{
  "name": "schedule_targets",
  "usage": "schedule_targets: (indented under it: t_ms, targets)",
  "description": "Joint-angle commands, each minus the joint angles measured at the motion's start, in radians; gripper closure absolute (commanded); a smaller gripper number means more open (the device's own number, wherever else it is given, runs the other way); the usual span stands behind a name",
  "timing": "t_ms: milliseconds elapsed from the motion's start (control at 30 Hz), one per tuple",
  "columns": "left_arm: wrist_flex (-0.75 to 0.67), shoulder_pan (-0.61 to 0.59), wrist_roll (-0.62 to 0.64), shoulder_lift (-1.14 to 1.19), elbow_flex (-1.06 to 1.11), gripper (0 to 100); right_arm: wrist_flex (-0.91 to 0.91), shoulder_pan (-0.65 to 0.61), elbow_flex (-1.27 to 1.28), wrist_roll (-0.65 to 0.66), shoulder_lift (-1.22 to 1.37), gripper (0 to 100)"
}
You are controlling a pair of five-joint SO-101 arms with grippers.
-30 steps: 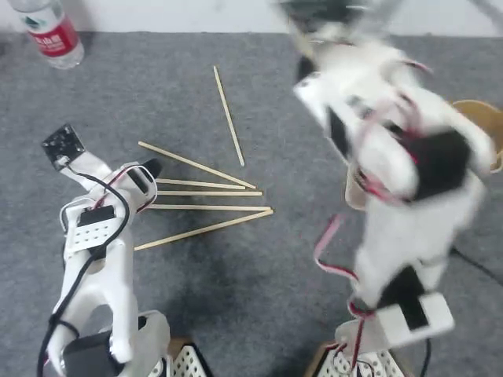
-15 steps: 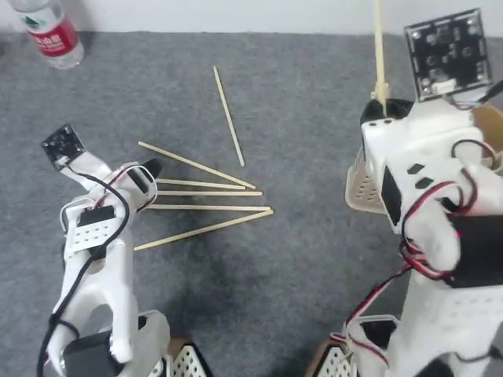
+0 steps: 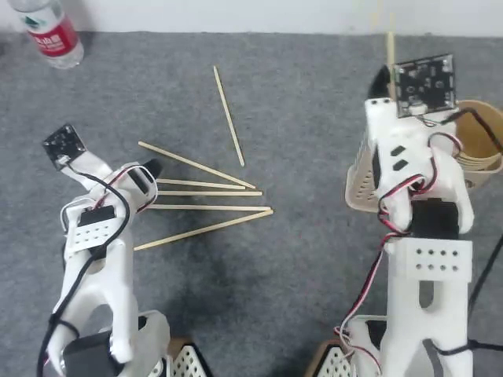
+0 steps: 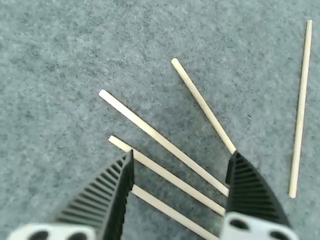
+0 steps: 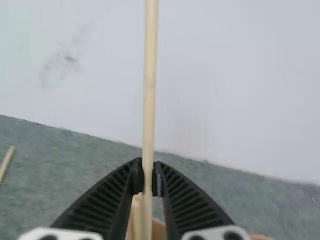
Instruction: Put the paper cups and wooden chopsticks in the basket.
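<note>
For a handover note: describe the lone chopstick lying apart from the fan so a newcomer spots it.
On the grey mat, a fan of wooden chopsticks lies beside the left gripper. Beyond the fan, toward the wall, one chopstick lies alone, pointing away from the arms while the others lie crosswise, touching none.

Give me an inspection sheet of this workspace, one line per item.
Surface: grey carpet under both arms.
Job's things: six loose chopsticks lying on the carpet; one held chopstick upright; basket under the right arm; paper cups at the right edge, partly hidden by that arm.
Clutter: water bottle at the far corner.
Grippers: left gripper open above the loose chopsticks; right gripper shut on the held chopstick.
Cables: wires along both arms.
Surroundings: white wall behind.
</note>
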Motion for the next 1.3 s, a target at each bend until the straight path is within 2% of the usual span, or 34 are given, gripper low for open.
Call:
schedule_targets:
  t_ms: [0,133,300,333,500,600,667,733,867,1033,1267]
  targets:
    - [-0.021,0.043,-0.012,-0.017,-0.007,72,-0.081,0.059,0.066,0.012,-0.036,99.1]
    - [-0.021,0.044,-0.012,-0.017,-0.007,72,-0.111,0.073,0.144,0.012,-0.047,96.1]
    - [-0.021,0.044,-0.012,-0.017,-0.008,72,-0.105,0.073,0.160,0.011,-0.044,66.0]
    - [-0.021,0.044,-0.012,-0.017,-0.008,72,-0.105,0.073,0.160,0.011,-0.044,62.9]
    - [-0.017,0.068,-0.014,-0.023,-0.010,72,-0.050,0.085,0.133,0.009,-0.070,68.8]
    - [0.038,0.147,-0.117,-0.026,-0.071,72,0.110,0.093,0.052,-0.092,-0.139,72.1]
    - [0.144,0.233,-0.175,-0.017,-0.180,72,0.237,0.093,-0.012,-0.163,-0.180,72.7]
    - [0.236,0.305,-0.176,-0.014,-0.291,72,0.351,0.087,-0.035,-0.209,-0.206,72.8]
    - [0.437,0.428,-0.176,0.075,-0.555,72,0.456,0.087,0.000,-0.233,-0.206,72.8]
    - [0.747,0.482,-0.163,0.376,-0.986,72,0.435,0.128,0.184,-0.238,-0.220,72.8]
    - [1.008,0.476,-0.037,0.947,-1.652,72,0.300,0.136,0.434,-0.238,-0.309,72.8]
